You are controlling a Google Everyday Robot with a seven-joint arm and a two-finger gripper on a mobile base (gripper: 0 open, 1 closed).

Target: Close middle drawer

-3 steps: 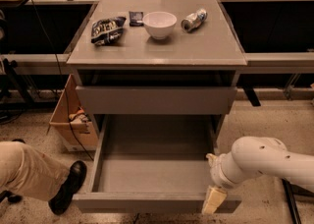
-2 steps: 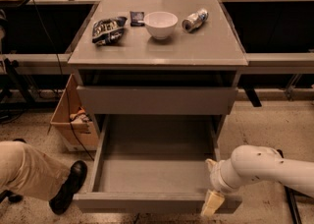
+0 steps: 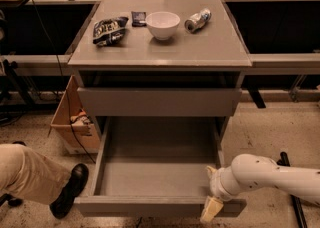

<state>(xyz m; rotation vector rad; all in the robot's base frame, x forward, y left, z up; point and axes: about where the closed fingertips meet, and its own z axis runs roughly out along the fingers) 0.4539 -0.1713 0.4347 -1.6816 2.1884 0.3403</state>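
Observation:
The middle drawer [image 3: 155, 172] is pulled far out of the grey cabinet [image 3: 160, 52], and its inside is empty. Its flat front panel [image 3: 145, 206] is at the bottom of the view. My gripper [image 3: 210, 209], at the end of the white arm [image 3: 265, 174], is at the right end of that front panel, open astride its top edge. The taller drawer front [image 3: 160, 102] above sits nearly flush with the cabinet.
A chip bag [image 3: 109, 28], a white bowl [image 3: 162, 24], a small dark packet [image 3: 138, 18] and a can lying on its side [image 3: 197, 20] are on the cabinet top. A person's leg and black shoe [image 3: 67, 189] are at lower left. A cardboard box [image 3: 75, 122] stands left of the cabinet.
My arm and gripper have shifted slightly left and down along the drawer's front panel. The drawer has not visibly moved.

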